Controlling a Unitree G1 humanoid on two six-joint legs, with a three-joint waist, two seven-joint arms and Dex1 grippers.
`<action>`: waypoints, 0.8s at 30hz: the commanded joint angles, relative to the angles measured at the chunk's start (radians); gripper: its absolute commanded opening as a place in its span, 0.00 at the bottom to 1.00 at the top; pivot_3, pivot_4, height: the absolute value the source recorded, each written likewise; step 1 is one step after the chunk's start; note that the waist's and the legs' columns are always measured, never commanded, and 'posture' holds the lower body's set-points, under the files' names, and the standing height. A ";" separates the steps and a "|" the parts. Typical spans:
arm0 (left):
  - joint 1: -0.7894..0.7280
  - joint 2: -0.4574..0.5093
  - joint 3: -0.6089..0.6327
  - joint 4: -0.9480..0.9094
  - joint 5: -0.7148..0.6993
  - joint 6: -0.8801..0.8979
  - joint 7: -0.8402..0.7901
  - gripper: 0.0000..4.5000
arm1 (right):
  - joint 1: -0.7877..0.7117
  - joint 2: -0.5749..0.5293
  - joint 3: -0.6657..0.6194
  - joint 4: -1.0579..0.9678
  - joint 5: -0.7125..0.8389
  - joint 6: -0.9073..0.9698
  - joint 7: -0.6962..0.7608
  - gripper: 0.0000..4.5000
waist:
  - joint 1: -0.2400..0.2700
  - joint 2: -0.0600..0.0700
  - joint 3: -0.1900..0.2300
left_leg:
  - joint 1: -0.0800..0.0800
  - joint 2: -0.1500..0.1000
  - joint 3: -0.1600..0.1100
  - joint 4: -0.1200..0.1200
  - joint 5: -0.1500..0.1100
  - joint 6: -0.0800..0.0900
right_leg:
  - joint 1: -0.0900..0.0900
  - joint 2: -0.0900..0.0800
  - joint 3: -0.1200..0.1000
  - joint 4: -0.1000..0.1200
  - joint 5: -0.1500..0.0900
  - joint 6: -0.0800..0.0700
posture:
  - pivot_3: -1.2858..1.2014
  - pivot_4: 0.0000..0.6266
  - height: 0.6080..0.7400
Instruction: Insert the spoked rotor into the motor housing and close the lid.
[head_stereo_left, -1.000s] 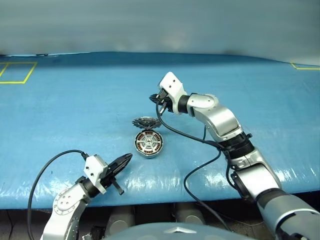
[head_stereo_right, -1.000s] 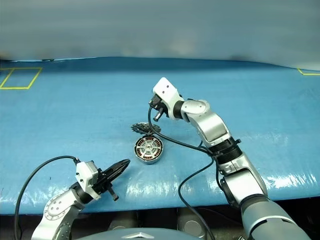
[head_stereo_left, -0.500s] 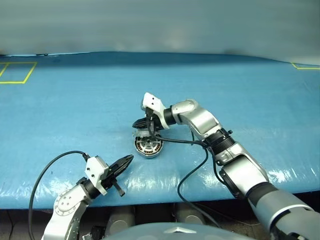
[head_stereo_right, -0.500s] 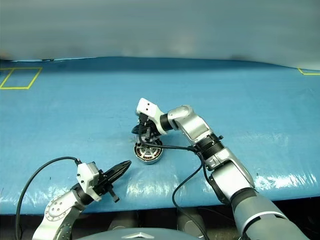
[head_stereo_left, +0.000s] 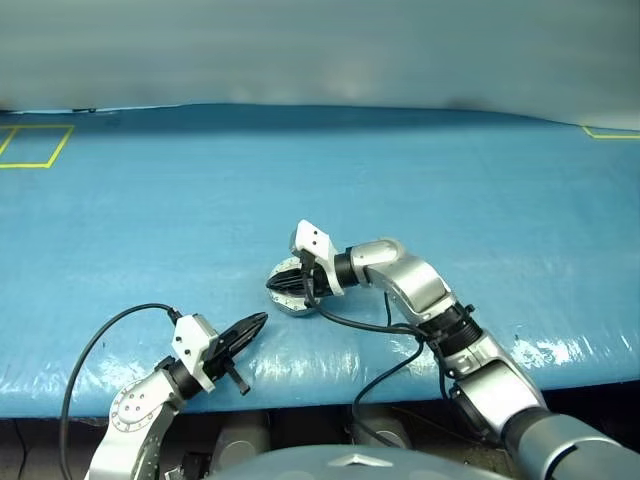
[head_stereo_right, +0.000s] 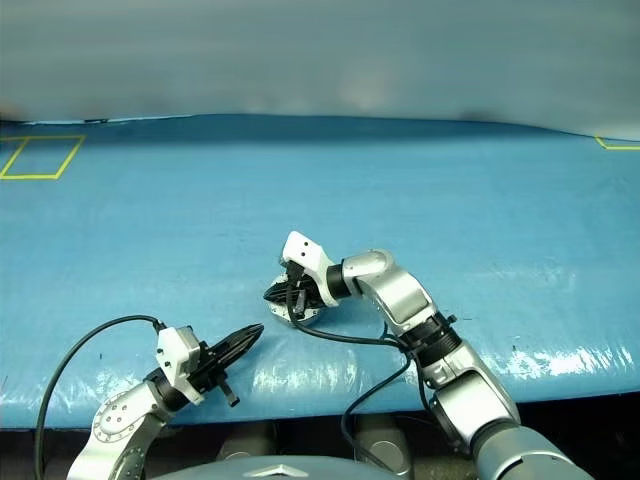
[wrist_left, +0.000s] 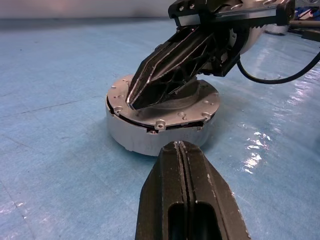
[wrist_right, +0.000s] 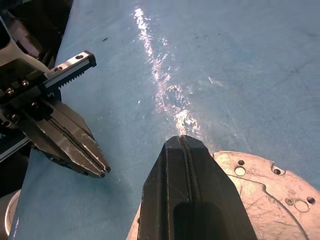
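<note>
Two robot arms reach over a blue counter (head_stereo_left: 150, 200). In the head view, the right gripper (head_stereo_left: 272, 287), fingers pressed together, points left and slightly down onto the lid (head_stereo_left: 290, 297), which lies closed over the motor housing (head_stereo_left: 297, 308) mid-counter. The left gripper (head_stereo_left: 262, 319), fingers together, sits level near the front edge, aimed at the housing, just apart. The left wrist view shows the right gripper's tips resting on the lid's top. The right wrist view shows the lid beneath those fingers.
</note>
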 joint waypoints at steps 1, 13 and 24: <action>0.010 0.002 0.002 -0.019 0.000 -0.021 0.004 0.01 | 0.065 0.035 -0.052 -0.196 0.053 0.034 -0.087 0.00 | 0.001 0.000 0.000 | -0.001 0.000 0.000 0.000 0.000 0.000 | 0.000 0.000 0.000 0.000 0.000 0.000 | 0.52 0.24 1.00; -0.006 -0.048 0.005 0.030 0.038 -0.135 0.050 0.00 | 0.314 0.086 -0.056 -0.566 -0.003 0.103 -0.465 0.51 | 0.004 0.000 0.000 | -0.001 0.000 0.000 0.001 0.000 0.000 | 0.000 0.000 0.000 -0.001 -0.004 0.003 | 0.52 0.24 1.00; -0.010 -0.061 0.001 0.046 0.052 -0.168 0.071 0.00 | 0.342 0.063 0.003 -0.530 -0.039 0.131 -0.541 1.00 | 0.002 -0.001 0.000 | 0.000 0.000 0.000 0.000 0.000 0.000 | 0.000 0.000 0.000 -0.001 -0.004 0.002 | 0.52 0.24 1.00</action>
